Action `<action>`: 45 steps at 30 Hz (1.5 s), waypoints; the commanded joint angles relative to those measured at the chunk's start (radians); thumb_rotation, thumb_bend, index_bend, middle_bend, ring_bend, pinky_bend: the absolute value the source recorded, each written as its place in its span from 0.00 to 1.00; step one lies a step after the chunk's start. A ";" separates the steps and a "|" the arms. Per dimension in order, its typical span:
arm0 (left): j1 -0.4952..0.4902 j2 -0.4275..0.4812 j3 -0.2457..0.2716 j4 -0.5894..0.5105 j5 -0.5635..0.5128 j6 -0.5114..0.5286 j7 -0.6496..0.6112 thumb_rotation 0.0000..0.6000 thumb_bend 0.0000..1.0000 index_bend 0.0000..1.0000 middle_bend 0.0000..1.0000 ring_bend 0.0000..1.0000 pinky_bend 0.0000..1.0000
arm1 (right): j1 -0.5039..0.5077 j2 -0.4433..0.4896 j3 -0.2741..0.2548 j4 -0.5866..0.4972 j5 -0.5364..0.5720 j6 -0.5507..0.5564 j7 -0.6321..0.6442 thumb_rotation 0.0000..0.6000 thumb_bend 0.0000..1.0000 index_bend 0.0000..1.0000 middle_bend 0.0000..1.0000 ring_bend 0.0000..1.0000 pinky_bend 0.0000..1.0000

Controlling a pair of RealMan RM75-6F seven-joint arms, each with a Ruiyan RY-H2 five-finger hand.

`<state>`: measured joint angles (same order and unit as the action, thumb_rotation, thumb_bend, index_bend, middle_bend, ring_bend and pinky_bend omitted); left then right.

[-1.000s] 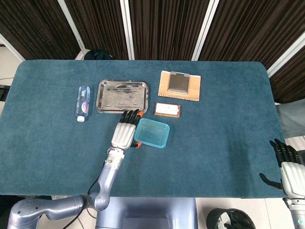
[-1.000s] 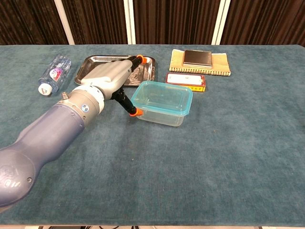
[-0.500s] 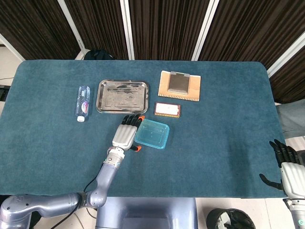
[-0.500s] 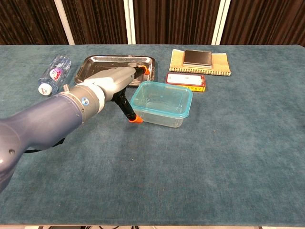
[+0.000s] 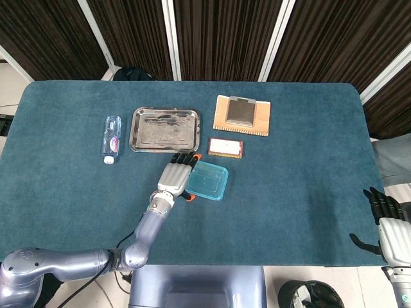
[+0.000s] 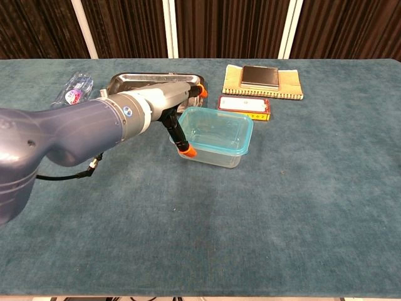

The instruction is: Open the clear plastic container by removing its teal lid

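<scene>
- Reaching further over than a second ago, the left robot hand (image 5: pixel 176 177) now lies against the near-left side of the clear plastic container (image 6: pixel 215 137), where earlier it sat just to that side of it.
- Its fingers (image 6: pixel 195 91) are stretched along the container's far-left corner, and one orange-tipped finger (image 6: pixel 187 149) points down at the near-left corner; nothing is gripped, and the fingers are apart.
- The teal lid (image 5: pixel 207 179) sits on the container, just right of this hand, unchanged from the earlier frames.
- The container itself has not shifted on the blue tabletop (image 5: pixel 289 154).
- The left forearm has swung round since the earlier frames and now fills much of the chest view's left side.
- The right robot hand (image 5: pixel 388 221) rests beyond the tabletop's near-right edge, fingers spread and empty, in the same spot as before.
- Beyond the left hand lies a metal tray (image 5: pixel 164 129), and further left of it a water bottle (image 5: pixel 112 138) on its side.
- Right of the fingertips and just past the container sits a small red box (image 5: pixel 226 147); beyond that, a notebook (image 5: pixel 243 115) carries a dark flat object.
</scene>
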<state>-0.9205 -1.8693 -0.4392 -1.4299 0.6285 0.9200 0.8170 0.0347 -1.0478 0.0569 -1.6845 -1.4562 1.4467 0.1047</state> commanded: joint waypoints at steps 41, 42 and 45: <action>-0.046 0.011 0.143 0.240 0.492 -0.161 -0.601 1.00 0.16 0.19 0.40 0.31 0.44 | 0.018 -0.001 -0.022 -0.018 -0.071 -0.005 -0.027 1.00 0.28 0.00 0.00 0.00 0.00; -0.044 0.020 0.148 0.233 0.502 -0.162 -0.610 1.00 0.16 0.20 0.41 0.31 0.45 | 0.021 -0.001 -0.023 -0.023 -0.079 -0.005 -0.031 1.00 0.28 0.00 0.00 0.00 0.00; -0.036 0.044 0.161 0.210 0.527 -0.164 -0.638 1.00 0.16 0.24 0.42 0.33 0.46 | 0.029 -0.004 -0.028 -0.044 -0.101 -0.010 -0.042 1.00 0.28 0.00 0.00 0.00 0.00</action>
<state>-0.9628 -1.8359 -0.2865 -1.2082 1.1434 0.7577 0.1922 0.0588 -1.0498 0.0322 -1.7178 -1.5472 1.4400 0.0691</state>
